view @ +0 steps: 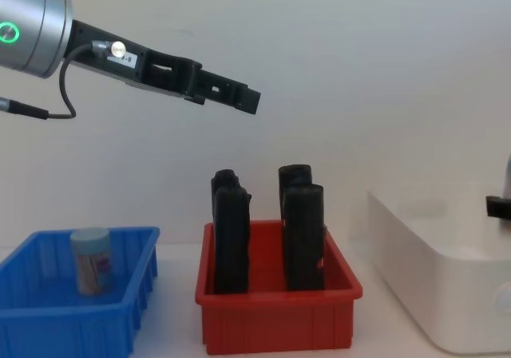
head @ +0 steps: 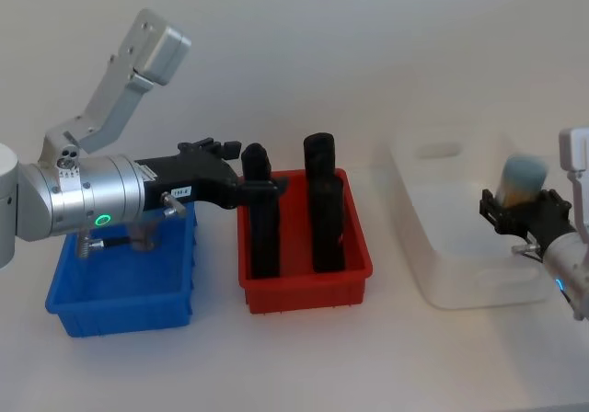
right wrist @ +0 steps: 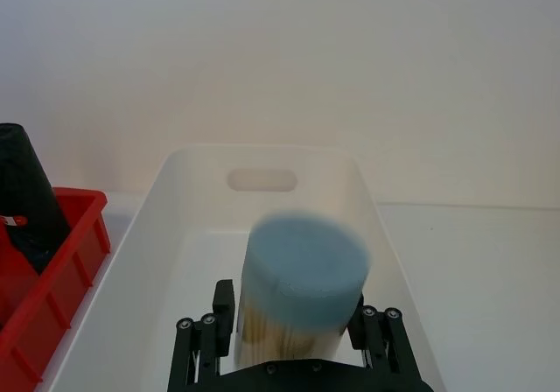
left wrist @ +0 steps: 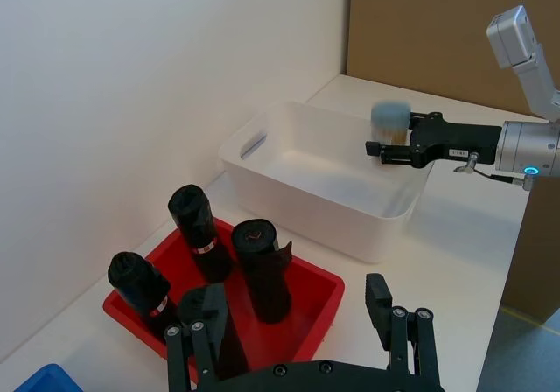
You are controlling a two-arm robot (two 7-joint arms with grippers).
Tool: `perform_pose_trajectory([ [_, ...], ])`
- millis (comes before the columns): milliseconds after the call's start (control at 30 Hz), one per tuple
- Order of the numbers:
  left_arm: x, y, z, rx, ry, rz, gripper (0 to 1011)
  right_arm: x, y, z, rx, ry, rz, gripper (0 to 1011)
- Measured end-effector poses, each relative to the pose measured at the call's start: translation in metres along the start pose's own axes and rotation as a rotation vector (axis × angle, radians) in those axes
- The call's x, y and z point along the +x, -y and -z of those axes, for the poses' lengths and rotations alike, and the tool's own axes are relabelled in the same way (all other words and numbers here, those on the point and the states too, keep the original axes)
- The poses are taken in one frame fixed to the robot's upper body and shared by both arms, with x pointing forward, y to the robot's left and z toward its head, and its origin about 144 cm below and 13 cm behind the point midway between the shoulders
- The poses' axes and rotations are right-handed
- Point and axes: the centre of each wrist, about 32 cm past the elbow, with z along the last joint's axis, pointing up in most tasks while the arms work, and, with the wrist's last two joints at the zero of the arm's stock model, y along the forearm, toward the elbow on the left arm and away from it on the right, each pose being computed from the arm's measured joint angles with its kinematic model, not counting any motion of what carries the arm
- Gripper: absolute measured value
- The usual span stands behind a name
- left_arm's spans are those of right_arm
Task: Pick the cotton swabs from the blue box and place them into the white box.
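My right gripper (head: 518, 211) is opening around a jar of cotton swabs (head: 525, 175) with a pale blue lid. It is releasing the jar above the right side of the white box (head: 479, 288). In the right wrist view the jar (right wrist: 302, 283) sits between the fingers (right wrist: 197, 344), with the white box (right wrist: 166, 234) below. A second jar of cotton swabs (view: 90, 260) stands in the blue box (view: 72, 326). My left gripper (left wrist: 297, 331) is open and holds nothing. It hangs high over the left part of the red bin (head: 308, 288), beyond the blue box (head: 120, 315).
The red bin (view: 275, 326) stands between the blue box and the white box (view: 447, 310) and holds tall black blocks (view: 231, 238). A wall rises close behind all the boxes. Bare table lies in front of them.
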Motion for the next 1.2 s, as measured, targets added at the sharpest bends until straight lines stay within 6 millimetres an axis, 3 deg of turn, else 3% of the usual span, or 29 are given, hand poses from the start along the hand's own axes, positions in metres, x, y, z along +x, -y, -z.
perform_pose_trajectory([
  [400, 0.0, 0.0, 0.0, 0.0, 0.0, 0.0, 1004, 0.0069, -0.0086, 0.0053, -0.014, -0.004, -0.002, 1002],
  [1200, 0.0, 0.0, 0.0, 0.0, 0.0, 0.0, 1004, 0.0102, -0.0052, 0.0056, 0.057, 0.013, 0.009, 1001],
])
